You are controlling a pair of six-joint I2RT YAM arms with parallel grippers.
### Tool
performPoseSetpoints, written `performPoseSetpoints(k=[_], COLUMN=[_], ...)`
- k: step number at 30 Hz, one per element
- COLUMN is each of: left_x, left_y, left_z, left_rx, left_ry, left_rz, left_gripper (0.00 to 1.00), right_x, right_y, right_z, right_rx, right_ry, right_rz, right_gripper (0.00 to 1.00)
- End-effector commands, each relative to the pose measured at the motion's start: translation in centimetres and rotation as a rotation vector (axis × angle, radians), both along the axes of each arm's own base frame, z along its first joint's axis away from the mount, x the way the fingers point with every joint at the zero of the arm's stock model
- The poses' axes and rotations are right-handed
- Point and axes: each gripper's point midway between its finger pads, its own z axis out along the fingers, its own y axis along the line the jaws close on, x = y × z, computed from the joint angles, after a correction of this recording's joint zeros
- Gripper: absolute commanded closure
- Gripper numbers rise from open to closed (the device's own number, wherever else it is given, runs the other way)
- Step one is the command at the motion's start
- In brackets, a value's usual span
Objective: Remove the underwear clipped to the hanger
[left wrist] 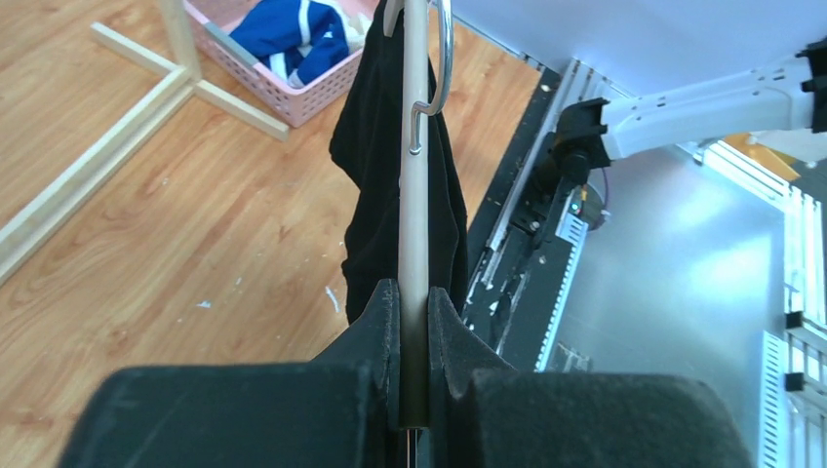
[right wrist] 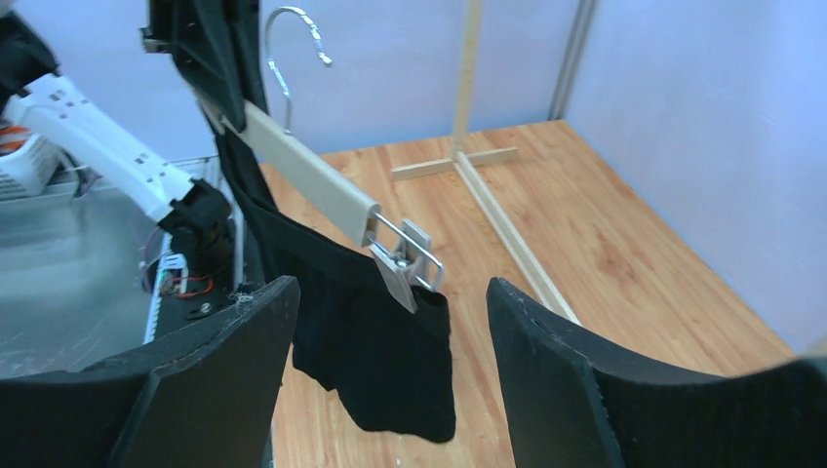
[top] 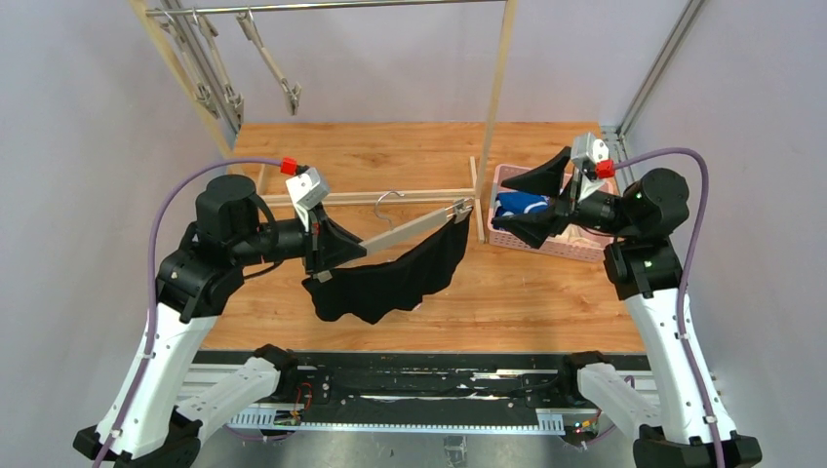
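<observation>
Black underwear clipped at hanger end; right hand spread.

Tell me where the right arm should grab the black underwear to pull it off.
Grip the black underwear just under the clip, where the cloth hangs free, coming from the right end of the hanger. The left end effector clamps the other end, blocking that side.

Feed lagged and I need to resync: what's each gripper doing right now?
Left gripper: closed on the hanger.
Right gripper: open, holding nothing.
</observation>
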Motion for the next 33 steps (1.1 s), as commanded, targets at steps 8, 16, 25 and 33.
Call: performPoseSetpoints(k=[8,16,25,33], left_x=[-2.6,-2.4,-1.7,-1.0], left_y=[-1.0,-0.9,-1.2,-1.5], left_z=[3.3,3.1,2.6,2.9], left_rx=[-0.087,-0.083,-0.076,-0.097], left_ry=[-0.032,-0.03,-0.02,-0.026], left_rz=[-0.139,-0.128,-0.114,-0.105], left_gripper=[1.0,1.0,1.0,1.0], right_x=[-1.7,-1.1,-1.4,-1.6], right_y=[4.3,4.8,5.6,6.8], right_z=[-0.9,-1.3,-1.2,-2.1], right_rx=[-0.071,-0.073,-0.048,-0.071], right_ry=[-0.012,-0.011,0.004,0.043], right_rz=[0.174,0.174,0.209,0.256], right_gripper=[0.27,0.26,0.37,0.98])
